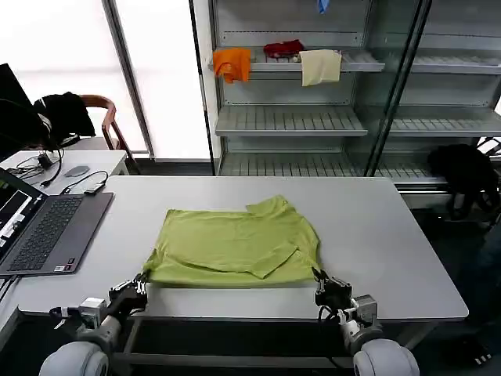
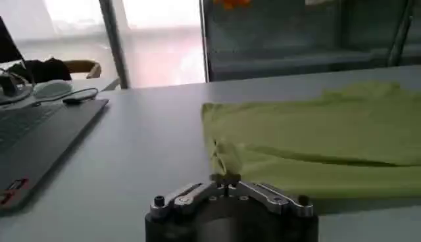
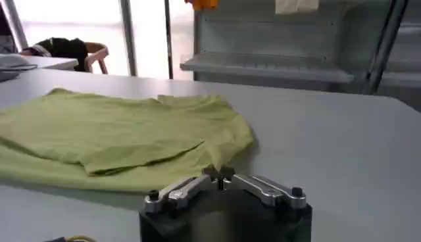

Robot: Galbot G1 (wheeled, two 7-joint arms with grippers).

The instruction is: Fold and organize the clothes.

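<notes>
- Head view: one lime T-shirt [image 1: 233, 247] lies part-folded on the grey desk [image 1: 376, 235], near the front edge, its long axis running along that edge. Bare desk lies behind it and toward the right edge. One laptop [image 1: 47, 231] sits at the left edge.
- The left end effector [image 1: 139, 287] is at the shirt's front-left corner, the right end effector [image 1: 322, 283] at its front-right corner.
- Left wrist view: the left end effector [image 2: 225, 179] is clenched on the shirt's [image 2: 316, 138] corner.
- Right wrist view: the right end effector [image 3: 220, 173] is clenched on the shirt's [image 3: 118, 135] hem.
</notes>
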